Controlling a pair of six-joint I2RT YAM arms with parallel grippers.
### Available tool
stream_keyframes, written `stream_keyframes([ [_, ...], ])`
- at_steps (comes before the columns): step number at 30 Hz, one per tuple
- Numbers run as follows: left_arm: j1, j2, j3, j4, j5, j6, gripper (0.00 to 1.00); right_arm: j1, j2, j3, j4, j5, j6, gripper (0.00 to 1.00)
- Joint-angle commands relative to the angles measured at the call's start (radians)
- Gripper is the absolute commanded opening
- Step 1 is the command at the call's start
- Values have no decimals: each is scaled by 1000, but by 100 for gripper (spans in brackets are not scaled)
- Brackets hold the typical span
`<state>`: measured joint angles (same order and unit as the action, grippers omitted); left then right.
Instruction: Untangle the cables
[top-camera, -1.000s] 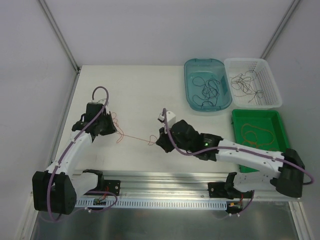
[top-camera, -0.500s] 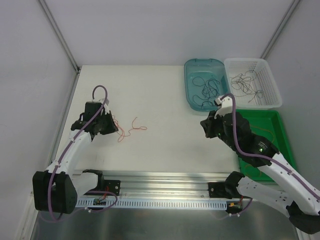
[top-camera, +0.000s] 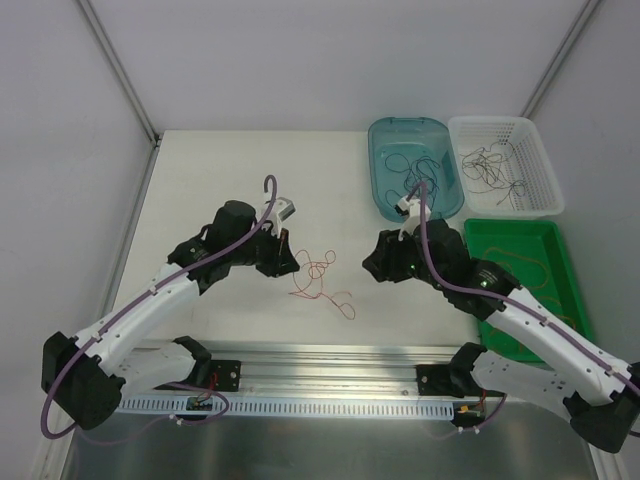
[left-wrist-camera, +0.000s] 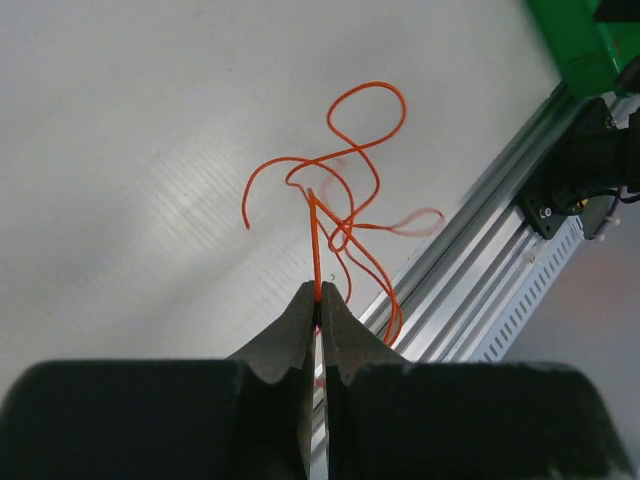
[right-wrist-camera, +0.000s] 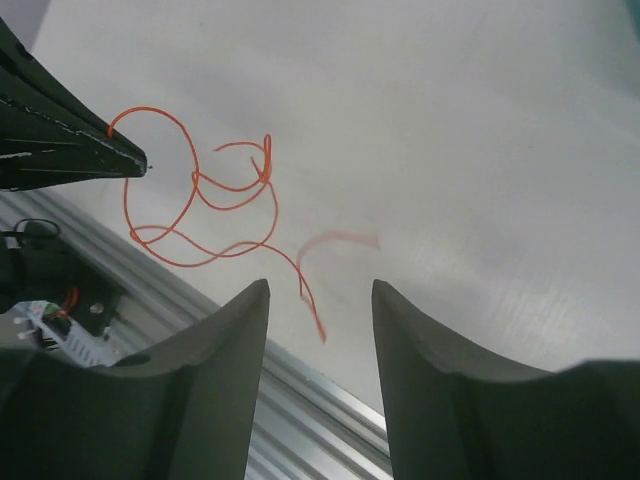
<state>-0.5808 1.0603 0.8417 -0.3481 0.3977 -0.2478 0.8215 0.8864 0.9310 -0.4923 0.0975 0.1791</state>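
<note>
A tangle of thin red-orange cables (top-camera: 318, 280) hangs in loops above the white table, mid-front. My left gripper (top-camera: 293, 266) is shut on one strand of it; the left wrist view shows the cable (left-wrist-camera: 340, 200) pinched at the fingertips (left-wrist-camera: 318, 296) and curling away. My right gripper (top-camera: 372, 266) is open and empty to the right of the tangle. In the right wrist view the cable loops (right-wrist-camera: 205, 200) lie ahead and left, with a loose end trailing between my open fingers (right-wrist-camera: 230, 320).
A teal bin (top-camera: 414, 168) with dark cables, a white basket (top-camera: 504, 163) with dark cables and a green tray (top-camera: 520, 275) with an orange cable stand at the right. An aluminium rail (top-camera: 330, 355) runs along the near table edge.
My left gripper has moved right toward the table's middle, carrying the red cables with it. My right gripper has swung left from the green tray toward the tangle.
</note>
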Motion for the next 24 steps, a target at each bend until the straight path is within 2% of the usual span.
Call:
stream_keyframes([
  [1, -19, -23, 49, 32, 47, 76, 0, -2, 29, -55, 200, -169, 112, 50],
  [5, -43, -16, 66, 32, 79, 85, 0, 1, 69, -129, 371, -272, 181, 52],
  [10, -74, -10, 85, 32, 79, 90, 0, 30, 143, -161, 521, -308, 243, 58],
  [15, -93, -17, 83, 32, 61, 77, 0, 96, 200, -139, 537, -211, 238, 59],
  [20, -114, -22, 86, 32, 64, 68, 0, 100, 218, -201, 623, -73, 338, 57],
  [24, -122, -25, 89, 32, 61, 68, 0, 100, 240, -205, 638, -42, 362, 55],
])
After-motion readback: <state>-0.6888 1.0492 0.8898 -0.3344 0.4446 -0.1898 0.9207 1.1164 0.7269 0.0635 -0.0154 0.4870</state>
